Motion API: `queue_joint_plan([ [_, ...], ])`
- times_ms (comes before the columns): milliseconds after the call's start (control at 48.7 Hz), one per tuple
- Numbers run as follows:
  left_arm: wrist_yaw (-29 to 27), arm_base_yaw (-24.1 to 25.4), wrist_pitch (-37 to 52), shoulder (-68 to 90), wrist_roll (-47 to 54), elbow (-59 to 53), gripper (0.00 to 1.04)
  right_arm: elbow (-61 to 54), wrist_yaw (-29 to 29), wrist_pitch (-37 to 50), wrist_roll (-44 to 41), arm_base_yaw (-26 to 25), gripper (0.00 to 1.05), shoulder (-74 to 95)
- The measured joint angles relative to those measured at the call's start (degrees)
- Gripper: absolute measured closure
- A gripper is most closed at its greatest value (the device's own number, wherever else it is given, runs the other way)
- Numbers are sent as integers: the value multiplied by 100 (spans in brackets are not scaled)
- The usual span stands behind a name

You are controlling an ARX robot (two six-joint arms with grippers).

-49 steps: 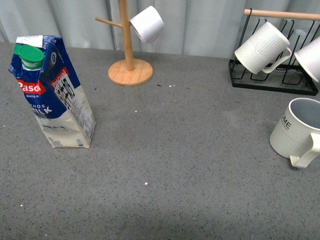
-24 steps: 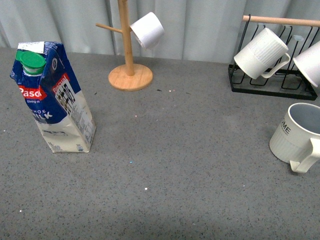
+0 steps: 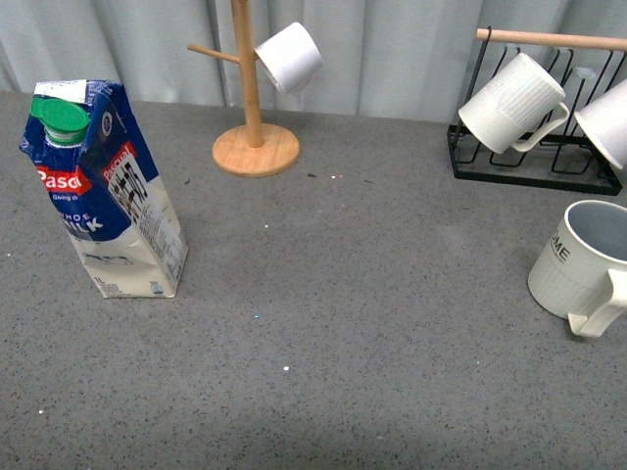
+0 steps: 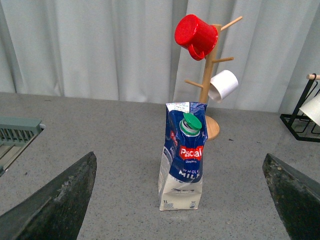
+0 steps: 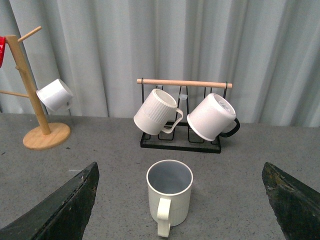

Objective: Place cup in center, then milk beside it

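The cup (image 3: 580,269), a cream mug with dark lettering ending "ME" and a grey-blue inside, stands at the table's right edge, handle toward me. In the right wrist view the cup (image 5: 169,197) stands upright ahead of my open right gripper (image 5: 182,220), between its two fingers and apart from them. The milk (image 3: 103,191), a blue and white carton with a green cap, stands upright at the left. In the left wrist view the milk (image 4: 182,157) stands ahead of my open left gripper (image 4: 182,210). Neither gripper shows in the front view.
A wooden mug tree (image 3: 254,127) with a small white cup (image 3: 288,57) stands at the back; the left wrist view shows a red cup (image 4: 196,36) on it. A black rack (image 3: 534,162) at the back right holds plain white mugs (image 3: 511,101). A grey grid (image 4: 17,131) lies far left.
The front view has shifted slightly from a second ago; the things sit a little lower in the picture. Nothing on the table has moved since half a second ago.
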Motion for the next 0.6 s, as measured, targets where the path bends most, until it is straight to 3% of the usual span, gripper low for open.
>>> queue_joint_plan([
  [62, -2, 0, 0, 0, 0, 0, 7, 142, 1102, -195, -269, 293, 9, 391],
  [123, -4, 0, 0, 0, 0, 0, 7, 254, 1666, 236, -437, 302, 9, 1158],
  [349, -2, 0, 0, 0, 0, 0, 7, 1300, 850, 2780, -643, -367, 9, 5235],
  [596, 0, 0, 0, 0, 0, 0, 7, 2485, 769, 2968, -393, -481, 9, 7781],
])
